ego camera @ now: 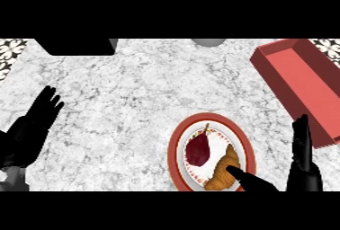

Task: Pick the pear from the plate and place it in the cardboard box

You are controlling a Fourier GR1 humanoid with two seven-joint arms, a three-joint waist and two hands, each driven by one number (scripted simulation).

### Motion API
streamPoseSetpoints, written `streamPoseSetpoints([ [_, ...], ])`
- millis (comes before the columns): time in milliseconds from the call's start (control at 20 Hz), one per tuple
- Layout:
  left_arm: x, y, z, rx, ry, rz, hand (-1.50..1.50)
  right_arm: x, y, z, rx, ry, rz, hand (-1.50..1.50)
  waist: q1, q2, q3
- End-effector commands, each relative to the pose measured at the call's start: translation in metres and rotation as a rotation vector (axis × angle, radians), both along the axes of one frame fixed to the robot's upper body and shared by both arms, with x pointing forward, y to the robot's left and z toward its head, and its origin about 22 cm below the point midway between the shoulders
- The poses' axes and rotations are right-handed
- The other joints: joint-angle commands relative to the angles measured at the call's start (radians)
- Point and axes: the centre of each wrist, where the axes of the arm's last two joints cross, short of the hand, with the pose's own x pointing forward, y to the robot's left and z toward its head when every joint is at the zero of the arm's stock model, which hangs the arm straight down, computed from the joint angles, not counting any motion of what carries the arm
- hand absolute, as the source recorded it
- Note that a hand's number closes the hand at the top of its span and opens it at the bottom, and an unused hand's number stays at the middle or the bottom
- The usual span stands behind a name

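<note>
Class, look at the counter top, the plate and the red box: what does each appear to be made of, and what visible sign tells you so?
Counter top: looks like polished marble or stone, white with grey veining.
Plate: probably glazed ceramic, with a smooth red rim and a white centre.
Box: flat matte reddish walls with straight folded-looking edges, consistent with cardboard, though painted wood cannot be ruled out.

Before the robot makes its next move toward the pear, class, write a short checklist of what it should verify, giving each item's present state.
1. Pear on the plate: ok.
2. Croissant beside the pear, may get bumped: not ok.
3. Right hand open: ok; its thumb overlaps the croissant.
4. Right hand around the pear: not ok.
5. Cardboard box open-topped, nothing visible inside: ok.
6. Left hand resting open at the left edge: ok.
</note>
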Motion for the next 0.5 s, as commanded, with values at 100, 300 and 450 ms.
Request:
streamPoseSetpoints([
  [100, 0.003, 0.001, 0.011, 0.004, -0.01, -0.024, 0.0, -0.016, -0.035, -0.006, -0.315, 0.358, 0.002, -1.5, 0.018, 0.009, -0.007],
  [300, 0.005, 0.0, 0.011, -0.005, -0.019, -0.024, 0.0, -0.011, -0.027, 0.011, -0.436, 0.532, 0.009, -1.5, 0.032, 0.011, -0.006],
  [450, 0.007, -0.007, 0.001, -0.011, -0.016, -0.034, 0.0, -0.004, -0.013, 0.032, -0.485, 0.671, 0.027, -1.5, 0.034, 0.016, -0.007],
])
